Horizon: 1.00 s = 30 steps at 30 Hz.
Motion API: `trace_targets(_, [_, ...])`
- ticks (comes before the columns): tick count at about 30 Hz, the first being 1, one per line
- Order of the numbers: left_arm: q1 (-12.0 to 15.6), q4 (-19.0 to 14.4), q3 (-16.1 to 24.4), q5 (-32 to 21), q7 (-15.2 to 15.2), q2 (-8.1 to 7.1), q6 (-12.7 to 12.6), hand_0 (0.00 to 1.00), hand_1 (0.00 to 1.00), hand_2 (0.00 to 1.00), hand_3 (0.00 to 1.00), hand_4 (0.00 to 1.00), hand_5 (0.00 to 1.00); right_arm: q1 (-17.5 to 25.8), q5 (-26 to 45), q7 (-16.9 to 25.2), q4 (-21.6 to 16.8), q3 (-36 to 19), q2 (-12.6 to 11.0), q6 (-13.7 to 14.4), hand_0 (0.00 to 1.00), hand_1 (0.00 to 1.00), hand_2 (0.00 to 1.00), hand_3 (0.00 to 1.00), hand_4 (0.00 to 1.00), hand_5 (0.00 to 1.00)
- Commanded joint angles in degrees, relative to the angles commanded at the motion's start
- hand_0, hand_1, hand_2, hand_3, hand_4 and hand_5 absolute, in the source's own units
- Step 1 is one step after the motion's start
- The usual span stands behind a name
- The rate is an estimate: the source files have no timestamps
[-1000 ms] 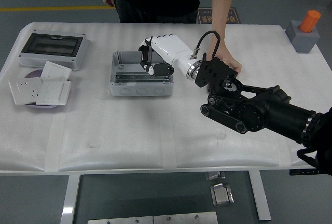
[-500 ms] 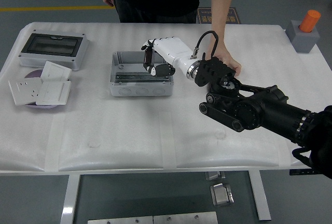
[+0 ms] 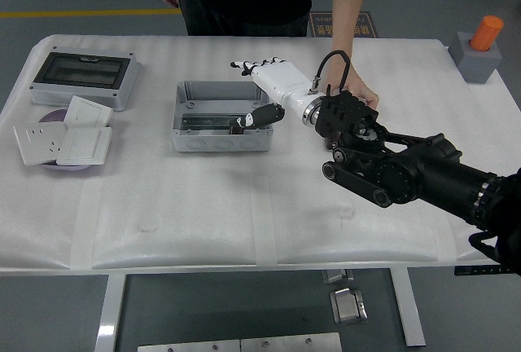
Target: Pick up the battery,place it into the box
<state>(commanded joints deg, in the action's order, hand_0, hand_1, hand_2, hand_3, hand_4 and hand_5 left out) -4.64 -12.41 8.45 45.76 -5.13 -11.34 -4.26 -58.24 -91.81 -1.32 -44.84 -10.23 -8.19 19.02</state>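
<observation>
My right hand (image 3: 264,91) hangs with fingers spread over the right end of the open grey box (image 3: 221,115); the dark battery (image 3: 238,125) seems to lie inside, below my thumb. A person's hand (image 3: 361,99) rests just behind my wrist. Switch plates (image 3: 65,130) lie far left, with bare table (image 3: 203,205) nearer me.

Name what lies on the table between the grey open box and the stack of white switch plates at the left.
Nothing: in the head view, only bare white table separates the grey box from the switch plates.
</observation>
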Motion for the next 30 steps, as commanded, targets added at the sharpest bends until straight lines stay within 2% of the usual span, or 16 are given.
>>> trace_targets(6, [0.5,0.1,-0.8,-1.6,0.2,0.17,-0.3,0.599,0.619,0.447,0.61,0.456,0.498,2.5,0.8,0.4,-0.1,3.1,-6.3,-0.2,0.939,0.808,0.853,0.996,0.998,0.574])
trace_targets(12, [0.7,0.1,-1.4,-2.7,0.5,0.23,-0.4,0.598,0.619,0.445,0.609,0.455,0.496,4.6,1.0,0.7,-0.2,4.8,-9.9,-0.3,0.927,0.792,0.846,0.994,0.998,0.592])
trace_targets(22, [0.6,0.0,-2.6,-3.9,1.1,0.0,-0.7,0.598,0.619,0.443,0.609,0.454,0.495,5.9,3.2,2.2,2.9,9.1,-13.2,-0.5,0.91,0.767,0.829,0.972,0.998,0.585])
trace_targets(30, [0.7,-0.1,-3.1,-4.4,1.4,0.08,-0.9,0.597,0.619,0.444,0.609,0.452,0.495,6.6,3.9,3.0,5.3,8.8,-14.0,-1.7,0.899,0.753,0.819,0.963,0.996,0.585])
